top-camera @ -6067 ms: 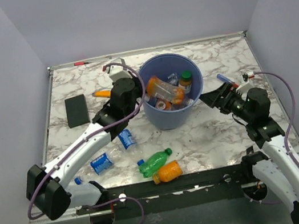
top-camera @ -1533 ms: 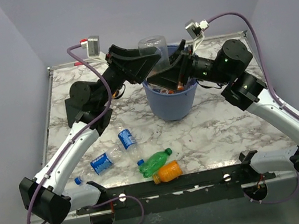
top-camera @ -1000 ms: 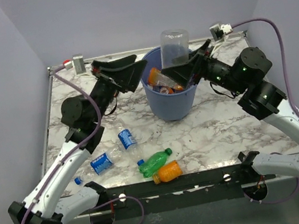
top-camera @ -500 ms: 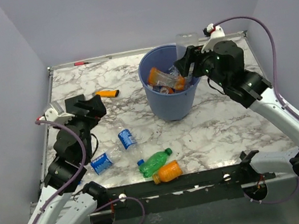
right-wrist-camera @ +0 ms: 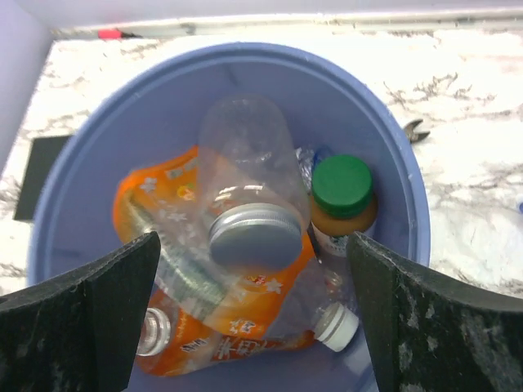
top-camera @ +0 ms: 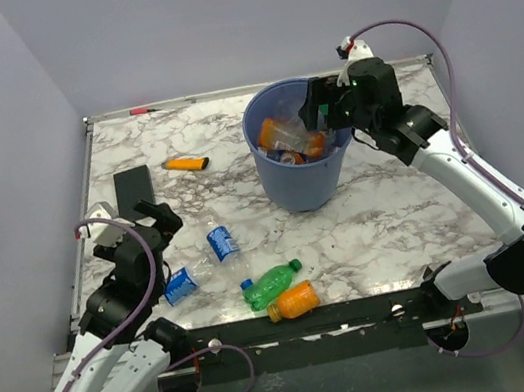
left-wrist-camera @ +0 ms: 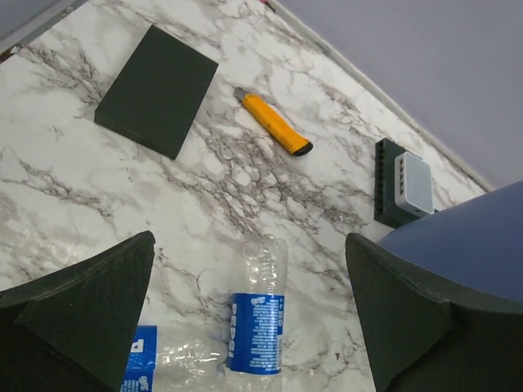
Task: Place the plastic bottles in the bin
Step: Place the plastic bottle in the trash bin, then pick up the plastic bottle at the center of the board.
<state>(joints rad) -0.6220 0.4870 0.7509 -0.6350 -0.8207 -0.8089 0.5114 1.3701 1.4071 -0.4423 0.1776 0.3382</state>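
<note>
White marble surface (top-camera: pixel 399 223) w/ grey veins, pale walls (top-camera: pixel 241 17) on 3 sides. Flat black rectangle (top-camera: pixel 134 191) lay far-L on it, long side running front-to-back. Orange marker-like item (top-camera: pixel 185 164) w/ dark tip lay just R of it, not touching. Small red obj (top-camera: pixel 138 110) sat at far edge by metal rail (top-camera: pixel 224 93). L wrist view: black block w/ pale square face (left-wrist-camera: pixel 402 181) lay R of orange item, apart. R wrist view: small dark tool (right-wrist-camera: pixel 414 129) on the marble, too small to ID

bin (right-wrist-camera: pixel 413 214) crowded with bottles (right-wrist-camera: pixel 245 175), right gripper (top-camera: pixel 317 111) overhead
</note>
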